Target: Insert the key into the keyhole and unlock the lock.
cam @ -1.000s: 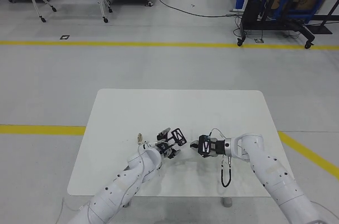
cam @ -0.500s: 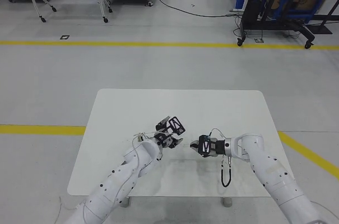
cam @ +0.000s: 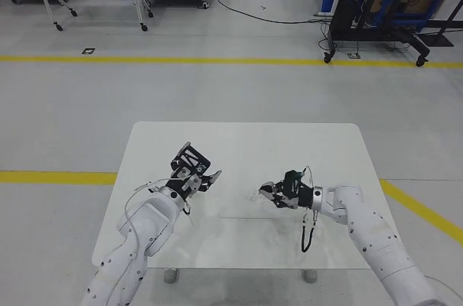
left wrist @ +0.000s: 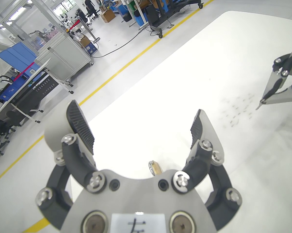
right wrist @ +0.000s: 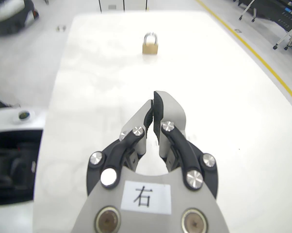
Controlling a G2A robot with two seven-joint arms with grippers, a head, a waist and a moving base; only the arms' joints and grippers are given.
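Over the table's near half, right gripper [cam: 266, 192]: fingers [right wrist: 158, 109] clenched pad to pad, tips low over the white table [cam: 292, 141]. Left wrist view catches it side-on [left wrist: 260, 103]; a thin grey sliver [left wrist: 257, 108] pokes past the tips. Cannot tell if that is the key.

Left gripper [cam: 193, 169] well apart from it, toward the table's left side, raised. Jaws released and spread wide, ribbed pads [left wrist: 79, 122] bare, nothing between them.

Lock [right wrist: 150, 45]: brass body, silver shackle, on the table top [right wrist: 209, 73], shackle pointing up. It sits out ahead of the clenched fingers, well apart, touched by neither gripper. Left wrist view shows a brass piece of it [left wrist: 156, 167] just under that gripper's palm, behind the open fingers.

Faint dark scuff marks [left wrist: 238, 112] speckle the table surface [left wrist: 184, 86] near the right gripper's tips. Yellow floor line [cam: 47, 177] runs past the table on the left.
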